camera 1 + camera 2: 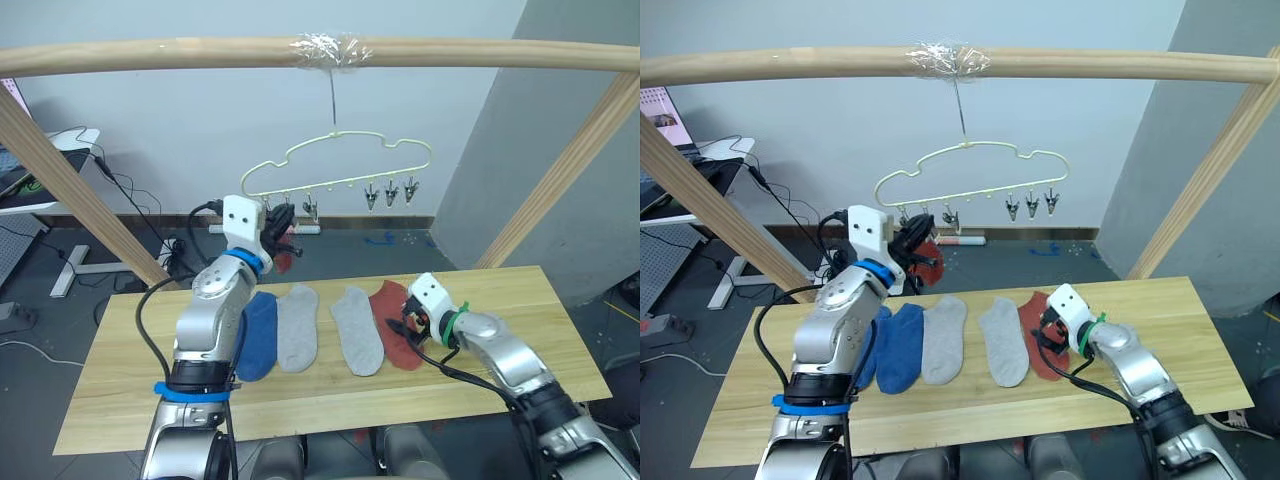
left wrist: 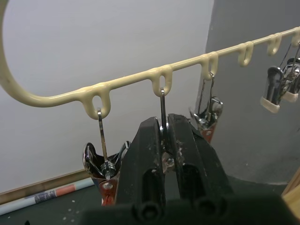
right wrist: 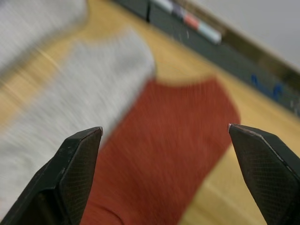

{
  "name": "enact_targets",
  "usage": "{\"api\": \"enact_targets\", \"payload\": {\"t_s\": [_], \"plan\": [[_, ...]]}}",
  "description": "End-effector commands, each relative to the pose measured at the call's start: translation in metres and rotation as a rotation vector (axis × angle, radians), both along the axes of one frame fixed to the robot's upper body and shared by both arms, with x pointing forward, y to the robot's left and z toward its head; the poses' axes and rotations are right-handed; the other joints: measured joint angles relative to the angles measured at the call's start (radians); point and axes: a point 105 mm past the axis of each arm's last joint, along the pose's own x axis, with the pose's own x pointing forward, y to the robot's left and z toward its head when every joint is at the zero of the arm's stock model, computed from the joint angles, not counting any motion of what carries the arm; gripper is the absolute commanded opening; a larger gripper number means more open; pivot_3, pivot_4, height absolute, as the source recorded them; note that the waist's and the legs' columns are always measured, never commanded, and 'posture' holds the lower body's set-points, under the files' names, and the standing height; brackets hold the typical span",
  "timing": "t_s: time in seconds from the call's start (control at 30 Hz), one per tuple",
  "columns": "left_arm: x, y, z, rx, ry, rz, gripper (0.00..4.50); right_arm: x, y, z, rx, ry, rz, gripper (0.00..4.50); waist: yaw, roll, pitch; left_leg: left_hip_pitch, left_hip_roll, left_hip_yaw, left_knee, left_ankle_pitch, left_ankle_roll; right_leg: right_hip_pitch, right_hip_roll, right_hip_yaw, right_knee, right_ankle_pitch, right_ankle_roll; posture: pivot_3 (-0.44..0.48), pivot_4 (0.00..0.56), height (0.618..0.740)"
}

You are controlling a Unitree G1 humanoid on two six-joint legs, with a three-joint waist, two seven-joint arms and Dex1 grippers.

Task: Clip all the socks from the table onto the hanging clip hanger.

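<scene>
Your left gripper [image 2: 164, 140] is up at the clip hanger [image 1: 340, 165], fingers pinched shut on a clip [image 2: 162, 123] near its left end. Below the hanger, the socks [image 1: 300, 325] lie in a row on the table [image 1: 560, 300]. Your right gripper [image 3: 166, 136] hovers wide open, holding nothing, over the red sock [image 3: 173, 154] at the row's right end.

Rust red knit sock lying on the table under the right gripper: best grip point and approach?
Take the rust red sock at its far open cuff edge, from straight above. It lies flat on the wooden plank table, its left side touching the light grey sock; the open right gripper is centred over it.
</scene>
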Motion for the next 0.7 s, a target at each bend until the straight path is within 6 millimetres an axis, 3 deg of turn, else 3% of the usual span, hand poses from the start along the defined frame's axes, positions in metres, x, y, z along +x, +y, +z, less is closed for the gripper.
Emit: {"api": "enact_targets", "payload": {"t_s": [0.03, 0.2, 0.63, 0.7], "plan": [[-0.004, 0.003, 0.005, -0.004, -0.015, 0.006, 0.01, 0.014, 0.006, -0.002, 0.005, -0.028, 0.01, 4.5, 0.0, 0.0, 0.0, 0.0, 0.0, 0.0, 0.0, 0.0, 0.0, 0.0, 0.0, 0.0, 0.0, 0.0, 0.0, -0.021, 0.172, 0.74], [-0.008, 0.001, 0.003, -0.014, -0.003, 0.004, 0.01, 0.008, -0.006, -0.034, -0.076, 0.05, 0.012, 4.5, 0.01, 0.001, 0.0, 0.0, 0.0, -0.001, 0.0, 0.0, 0.0, 0.0, 0.0, 0.0, -0.001, 0.0, 0.0, -0.009, 0.173, 0.74], [-0.016, 0.003, -0.002, -0.065, 0.056, -0.008, 0.0, -0.007, -0.02, -0.041, -0.044, 0.066, -0.01, 0.19, 0.012, 0.001, 0.0, 0.002, 0.0, 0.0, 0.002, 0.0, 0.0, 0.003, 0.0, 0.0, 0.0, 0.003, 0.0, 0.006, 0.161, 0.74], [-0.016, 0.003, -0.003, -0.165, 0.113, -0.022, 0.0, -0.008, -0.021, -0.034, -0.035, 0.032, -0.005, 0.05, 0.012, 0.001, 0.0, 0.002, 0.0, 0.0, 0.002, 0.0, 0.0, 0.003, 0.0, 0.0, 0.0, 0.003, 0.0, 0.004, 0.156, 0.74]]}}
